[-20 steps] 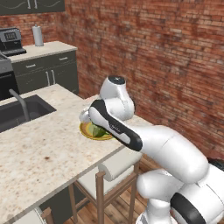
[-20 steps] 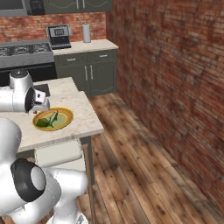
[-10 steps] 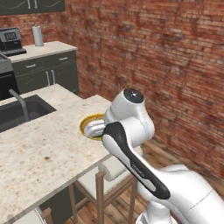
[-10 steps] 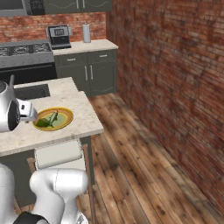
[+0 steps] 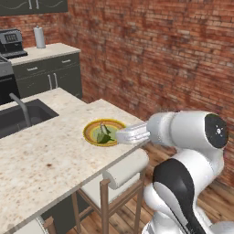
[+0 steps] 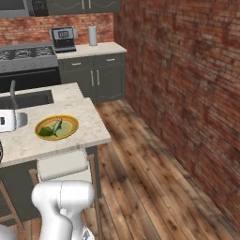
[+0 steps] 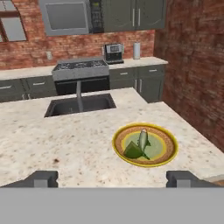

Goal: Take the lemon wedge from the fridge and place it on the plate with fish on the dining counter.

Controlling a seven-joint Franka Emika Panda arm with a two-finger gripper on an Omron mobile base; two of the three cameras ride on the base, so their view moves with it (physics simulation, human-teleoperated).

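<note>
We judged the lemon wedge (image 7: 132,151), lying on the plate with fish (image 7: 168,151), light and slippery; the tool (image 7: 112,178) stood apart, empty.

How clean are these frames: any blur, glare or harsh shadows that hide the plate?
Left base view: even, flat lighting, no glare; the plate is sharp, its right edge hidden by the arm. Right base view: slightly soft, the plate fully shown, only a faint shadow under the counter lip. Hand view: coarse and pixelated, yet fish and lemon wedge read clearly between the open end effector tips.
</note>
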